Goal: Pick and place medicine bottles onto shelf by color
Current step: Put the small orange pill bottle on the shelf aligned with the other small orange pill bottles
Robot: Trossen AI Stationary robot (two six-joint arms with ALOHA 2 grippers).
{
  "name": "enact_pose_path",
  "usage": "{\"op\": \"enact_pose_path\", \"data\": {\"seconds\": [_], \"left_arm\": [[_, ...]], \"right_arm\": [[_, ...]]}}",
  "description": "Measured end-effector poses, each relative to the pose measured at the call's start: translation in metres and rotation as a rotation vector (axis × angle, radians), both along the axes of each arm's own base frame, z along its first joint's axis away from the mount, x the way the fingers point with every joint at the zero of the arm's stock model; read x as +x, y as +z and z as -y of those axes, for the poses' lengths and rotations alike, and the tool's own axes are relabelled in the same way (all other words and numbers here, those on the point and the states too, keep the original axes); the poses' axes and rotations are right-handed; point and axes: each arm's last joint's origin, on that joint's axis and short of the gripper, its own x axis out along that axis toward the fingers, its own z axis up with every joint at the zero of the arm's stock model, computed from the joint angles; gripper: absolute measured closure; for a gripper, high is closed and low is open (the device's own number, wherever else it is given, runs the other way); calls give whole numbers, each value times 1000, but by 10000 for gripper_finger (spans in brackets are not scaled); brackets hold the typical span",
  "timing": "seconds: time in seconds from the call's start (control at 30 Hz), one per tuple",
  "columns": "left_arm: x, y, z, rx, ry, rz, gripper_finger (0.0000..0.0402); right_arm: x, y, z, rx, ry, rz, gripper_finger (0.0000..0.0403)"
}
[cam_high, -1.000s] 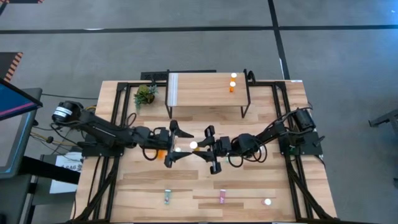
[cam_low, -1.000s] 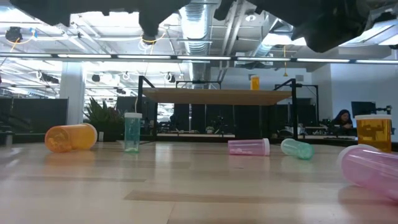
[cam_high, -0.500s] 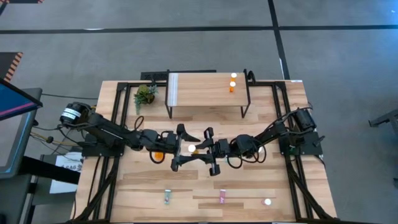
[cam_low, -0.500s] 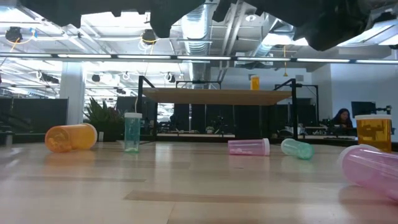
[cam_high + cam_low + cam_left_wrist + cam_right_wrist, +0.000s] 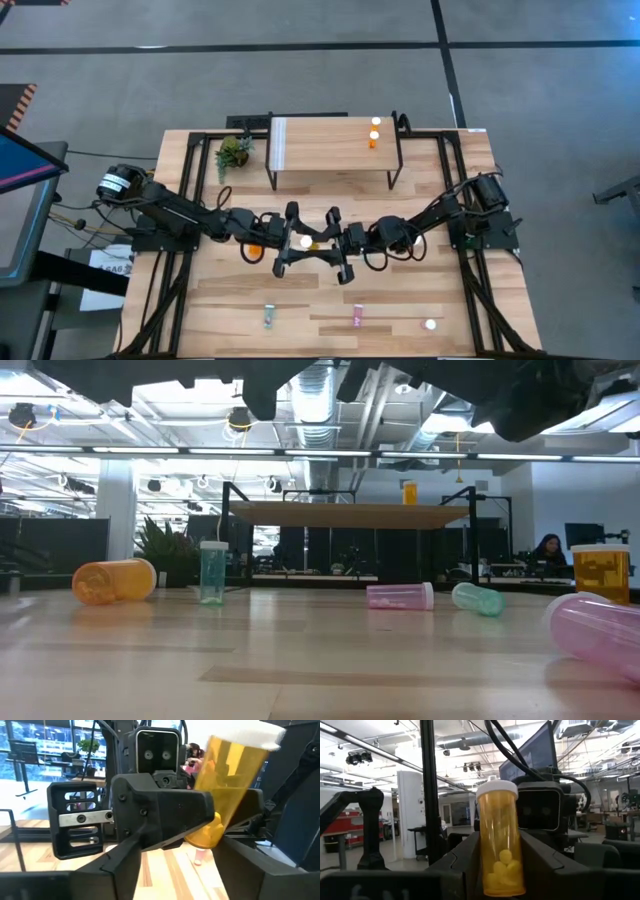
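mid-handover above the desk: the large orange bottle (image 5: pixel 500 840) stands between the right gripper (image 5: pixel 340 243) jaws while the left gripper (image 5: pixel 290 240) jaws flank it (whose grip bears it i cannot tell), so next one side must clamp firmly before the other lets go.

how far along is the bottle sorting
Early. Done: two orange bottles stand on the shelf. In hand: a large orange bottle sits upright between the left gripper and right gripper at mid-table, apparently a handover. Left: a teal bottle, a pink bottle and several more on the table.
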Motion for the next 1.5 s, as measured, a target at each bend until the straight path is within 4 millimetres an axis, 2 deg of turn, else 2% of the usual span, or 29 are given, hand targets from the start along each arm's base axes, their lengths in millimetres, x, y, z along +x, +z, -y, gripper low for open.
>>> {"op": "enact_pose_path", "data": {"seconds": [0.2, 0.5, 0.9, 1.03, 1.23, 1.33, 1.43, 1.5], "left_arm": [[0, 0, 0, 8, -2, 0, 226], [0, -1, 0, -8, -24, -12, 239], [-4, 1, 0, 11, -58, -56, 260], [-19, 17, -3, 52, -59, -92, 260], [-54, 32, -6, 144, 33, -241, 260], [-69, 24, -10, 219, 163, -375, 260], [-81, 3, -18, 250, 313, -515, 260], [-87, -15, -23, 252, 343, -612, 260]], "right_arm": [[1, -2, 0, 2, -9, -21, 261], [2, -7, -1, -23, 5, -62, 261], [1, -9, -6, -17, 17, -84, 284], [-1, -7, -8, -35, 12, -155, 284], [-11, 0, -4, -75, -82, -409, 284], [-15, 0, -2, -62, -108, -496, 284], [-16, -1, -1, -52, -112, -516, 284], [-15, -2, -2, -52, -111, -514, 284]]}}
